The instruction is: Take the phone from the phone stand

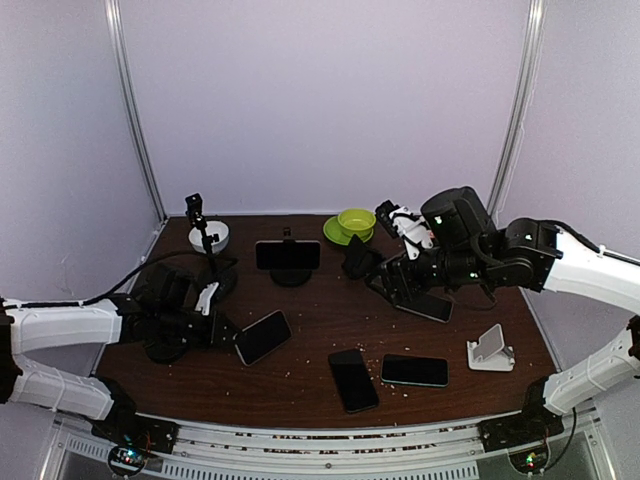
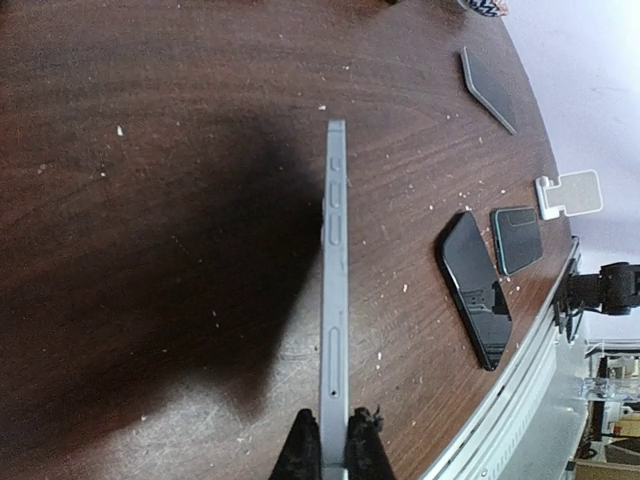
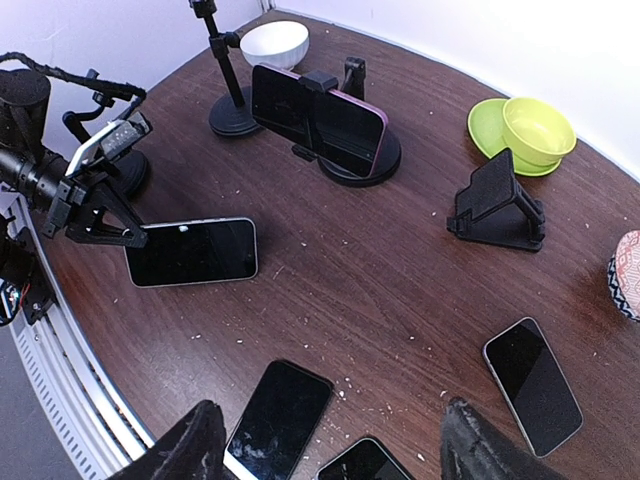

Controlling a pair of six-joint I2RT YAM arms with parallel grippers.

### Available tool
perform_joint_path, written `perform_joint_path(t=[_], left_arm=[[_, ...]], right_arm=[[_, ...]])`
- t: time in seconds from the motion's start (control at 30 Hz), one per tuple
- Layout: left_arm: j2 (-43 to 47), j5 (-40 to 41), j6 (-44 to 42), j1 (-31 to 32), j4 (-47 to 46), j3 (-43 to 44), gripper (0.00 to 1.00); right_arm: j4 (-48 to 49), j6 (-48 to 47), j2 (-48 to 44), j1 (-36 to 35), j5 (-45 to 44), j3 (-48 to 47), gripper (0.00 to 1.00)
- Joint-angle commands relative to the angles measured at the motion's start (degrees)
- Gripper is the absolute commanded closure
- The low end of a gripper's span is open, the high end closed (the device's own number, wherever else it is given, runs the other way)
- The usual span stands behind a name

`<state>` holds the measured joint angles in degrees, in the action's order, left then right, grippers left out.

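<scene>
Phones numbered five on the brown table [image 1: 320, 320]. One phone [image 3: 318, 110] stood sideways in the clamp stand [image 3: 372, 162] at about 12 o'clock, its dark screen toward the arms. A second phone [image 1: 262, 337] was at 8 o'clock, and the left gripper [image 2: 335, 445] was closed tight on its thin edge. Three other phones lay flat: one at 6 o'clock [image 1: 353, 380], one at 5 o'clock [image 1: 414, 370], one at 3 o'clock [image 1: 425, 305]. The right gripper [image 3: 335, 440] hung above the table, fingers wide apart and empty. There were one black folding stand [image 3: 497, 205], one white stand [image 1: 490, 350], one pole stand [image 3: 235, 122], one white bowl [image 3: 275, 42] and one green bowl [image 3: 538, 128]. Any writing was too small to read.
</scene>
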<state>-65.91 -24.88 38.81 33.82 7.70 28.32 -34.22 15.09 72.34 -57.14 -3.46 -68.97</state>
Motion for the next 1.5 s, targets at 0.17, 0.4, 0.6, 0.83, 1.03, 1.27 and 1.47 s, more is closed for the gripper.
perform_joint_path(t=[0.17,0.4,0.6,0.83,1.03,1.27,1.47], left_arm=[[-3.5,-5.4,7.3,-1.4,-17.1,-6.4,1.0],[-5.9,-5.4,6.7,-1.7,-17.3,-8.0,0.95],[-5.8,-4.4,4.9,-1.8,-14.6,-8.1,0.87],[-5.7,-4.2,4.4,-1.7,-13.5,-9.3,0.8],[-4.0,-3.9,3.2,-1.8,-10.8,-9.5,0.71],[-0.7,-2.3,-0.1,-1.7,-3.7,-6.9,0.62],[4.8,0.4,-8.3,-1.7,9.2,1.0,0.57]], right_arm=[[1.1,1.8,-1.0,1.1,0.6,1.5,0.26],[1.8,2.3,-1.2,1.6,1.2,2.4,0.26],[2.3,2.4,-1.6,2.1,1.1,3.1,0.26],[3.4,3.0,-1.9,2.4,1.4,4.6,0.25],[3.9,2.9,-2.0,2.6,1.4,4.9,0.25],[4.4,3.1,-2.4,3.0,1.2,5.6,0.25],[4.9,3.4,-2.8,3.2,0.9,6.0,0.25]])
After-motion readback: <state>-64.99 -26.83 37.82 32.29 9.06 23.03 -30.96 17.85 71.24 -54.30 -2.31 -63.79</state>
